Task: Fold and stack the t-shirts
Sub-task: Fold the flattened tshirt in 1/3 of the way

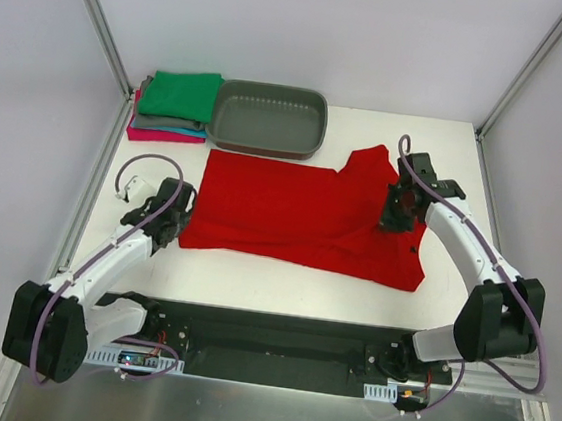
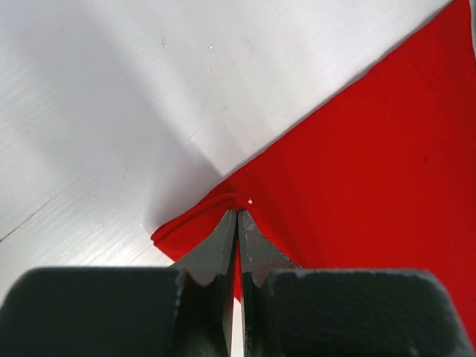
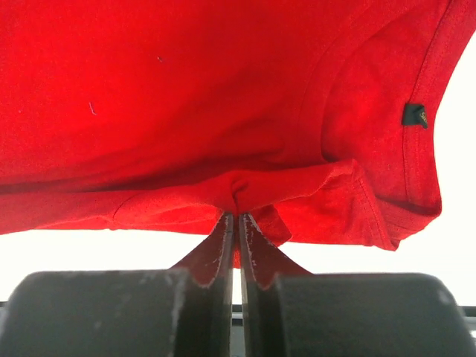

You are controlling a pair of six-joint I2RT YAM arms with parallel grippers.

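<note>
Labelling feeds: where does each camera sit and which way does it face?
Top external: above and behind the robot, looking down on the table; both arms visible.
Left wrist: looks along the left end effector pinching the red t-shirt at a corner.
Right wrist: looks along the right end effector pinching it near the collar.
Shared: the red t-shirt.

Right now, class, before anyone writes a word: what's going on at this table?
Two robot arms are handling a red t-shirt spread out on the white table. The left gripper is shut on a corner at the shirt's left end. The right gripper is shut on a bunched edge near the collar. Folded shirts sit stacked at the far left beside a grey tub.
</note>
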